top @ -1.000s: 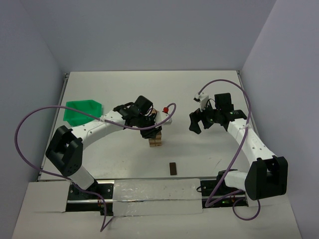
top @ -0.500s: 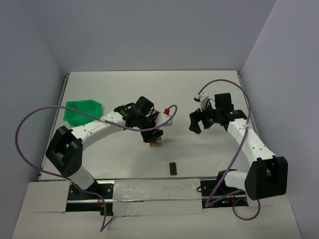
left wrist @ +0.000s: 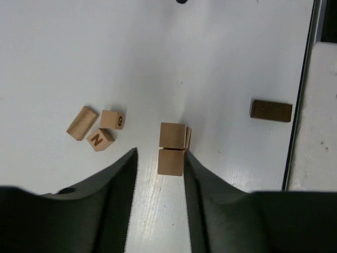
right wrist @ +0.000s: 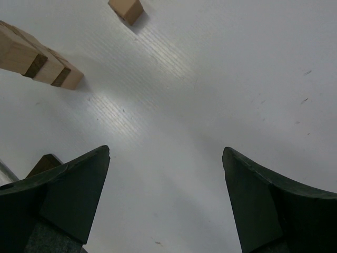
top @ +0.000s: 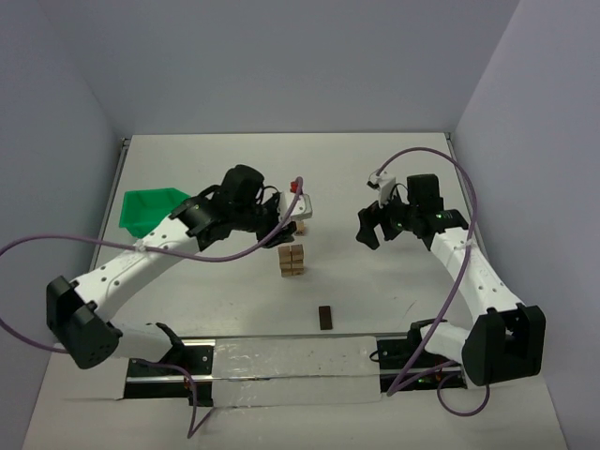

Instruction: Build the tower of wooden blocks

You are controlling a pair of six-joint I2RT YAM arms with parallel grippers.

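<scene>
Pincer first: our left pincer hangs open over the table, its dark fingers spread and grasping nothing. In its wrist view, the top of the tower shows in the gap between the fingertips, lower down and apart from them.

Nearest the arm bases we see a dark brown block lying alone on the table, well apart from everything else.

Just beyond it stands the tower, a narrow upright stack of light-tan blocks a few layers tall, near the middle of the table. From above, its top layer reads as two blocks side by side, touching.

Farther on, near the tower but not touching it, three loose wood blocks lie in a small cluster. One shows the letter G and one shows an N. The third is a longer plain piece lying at a slant against them.

To the right, at about the same depth, our right pincer hovers with its jaws spread wide, released, with only bare table between them.

At the far left sits the green bin, with the left arm crossing its right corner. We cannot tell what it holds.
</scene>
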